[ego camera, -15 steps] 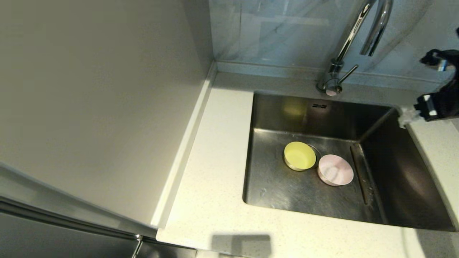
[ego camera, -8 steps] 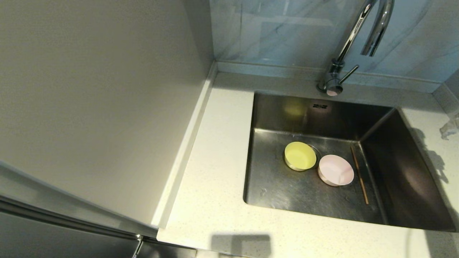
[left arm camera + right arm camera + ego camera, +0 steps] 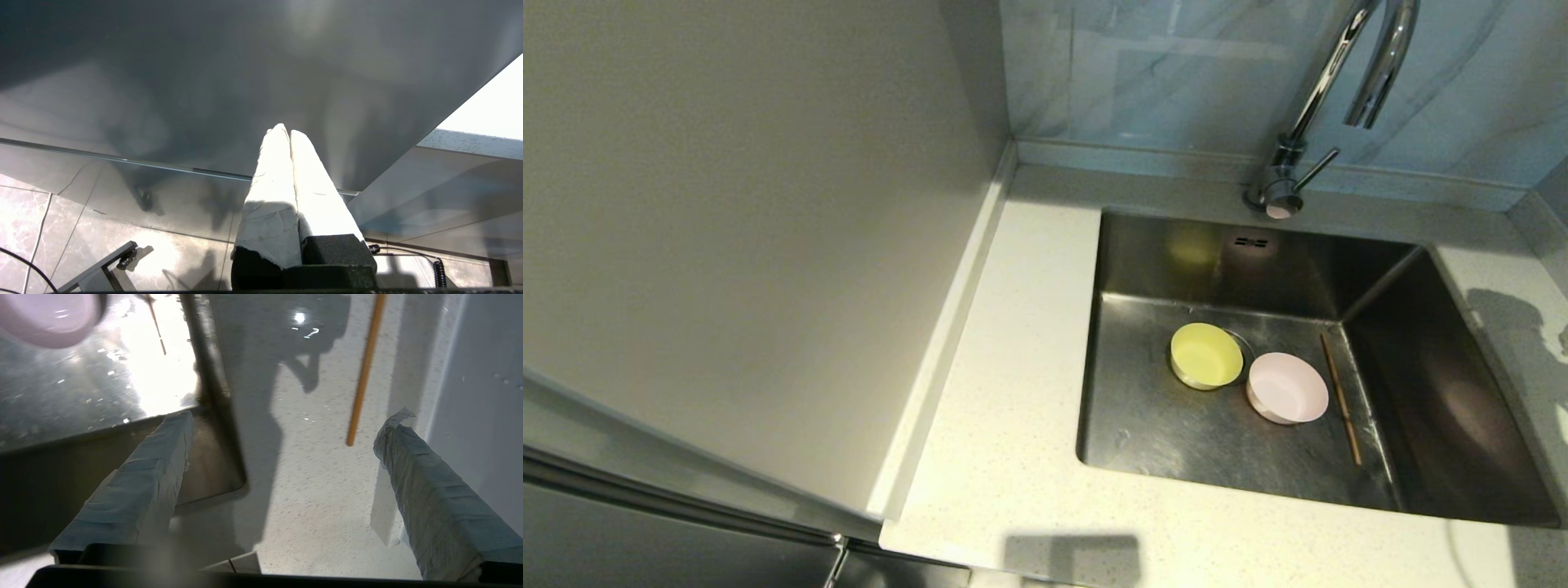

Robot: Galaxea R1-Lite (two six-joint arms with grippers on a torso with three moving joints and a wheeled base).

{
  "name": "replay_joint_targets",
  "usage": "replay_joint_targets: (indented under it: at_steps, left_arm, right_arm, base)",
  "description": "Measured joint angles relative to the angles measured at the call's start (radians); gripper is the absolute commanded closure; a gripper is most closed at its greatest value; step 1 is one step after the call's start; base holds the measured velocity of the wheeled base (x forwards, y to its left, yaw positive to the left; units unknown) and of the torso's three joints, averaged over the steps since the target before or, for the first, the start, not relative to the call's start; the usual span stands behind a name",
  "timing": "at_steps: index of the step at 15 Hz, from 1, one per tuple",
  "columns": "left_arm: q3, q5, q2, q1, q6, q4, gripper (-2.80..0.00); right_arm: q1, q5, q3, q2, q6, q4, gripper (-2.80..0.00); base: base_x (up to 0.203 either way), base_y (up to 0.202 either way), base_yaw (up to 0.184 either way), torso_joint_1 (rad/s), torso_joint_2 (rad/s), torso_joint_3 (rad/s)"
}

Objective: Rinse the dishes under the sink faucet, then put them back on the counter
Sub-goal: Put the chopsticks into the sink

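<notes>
The yellow-green bowl (image 3: 1205,354) and the pink bowl (image 3: 1288,388) sit side by side on the floor of the sink (image 3: 1168,441), below the faucet (image 3: 1372,73). One chopstick (image 3: 1341,400) lies in the sink beside the pink bowl. In the right wrist view, another chopstick (image 3: 365,371) lies on the counter (image 3: 310,477) right of the sink. My right gripper (image 3: 286,420) hovers open and empty above the counter by the sink's corner, outside the head view. The pink bowl (image 3: 45,318) shows at that view's edge. My left gripper (image 3: 286,131) is shut and empty, parked low.
A plain beige wall panel (image 3: 752,229) rises left of the counter (image 3: 1013,367). A blue-grey tiled backsplash (image 3: 1160,73) stands behind the faucet. A low raised edge (image 3: 433,375) borders the counter beside the loose chopstick. My right arm's shadow (image 3: 1511,327) falls on the right counter.
My right gripper has withdrawn rightward out of the head view, leaving only its shadow on the counter. The bowls and the chopstick in the sink have stayed put.
</notes>
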Motion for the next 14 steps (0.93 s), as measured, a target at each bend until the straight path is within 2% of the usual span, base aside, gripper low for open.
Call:
replay_joint_targets:
  at_steps: [3,6,9,14]
  left_arm:
    - [0.0,0.0,0.0,0.0,0.0,0.0,0.0]
    - [0.0,0.0,0.0,0.0,0.0,0.0,0.0]
    - [0.0,0.0,0.0,0.0,0.0,0.0,0.0]
    - [0.0,0.0,0.0,0.0,0.0,0.0,0.0]
  right_arm:
    - [-0.091,0.009,-0.001,0.069,-0.007,-0.062,-2.8]
    - [-0.156,0.079,-0.003,0.124,-0.035,-0.075,-2.8]
    - [-0.175,0.128,-0.007,0.147,-0.063,-0.069,-2.8]
    - [-0.179,0.134,-0.002,0.164,-0.074,-0.068,-2.8]
  base:
    - [0.0,0.0,0.0,0.0,0.0,0.0]
    - [0.0,0.0,0.0,0.0,0.0,0.0]
    - [0.0,0.0,0.0,0.0,0.0,0.0]
    - [0.0,0.0,0.0,0.0,0.0,0.0]
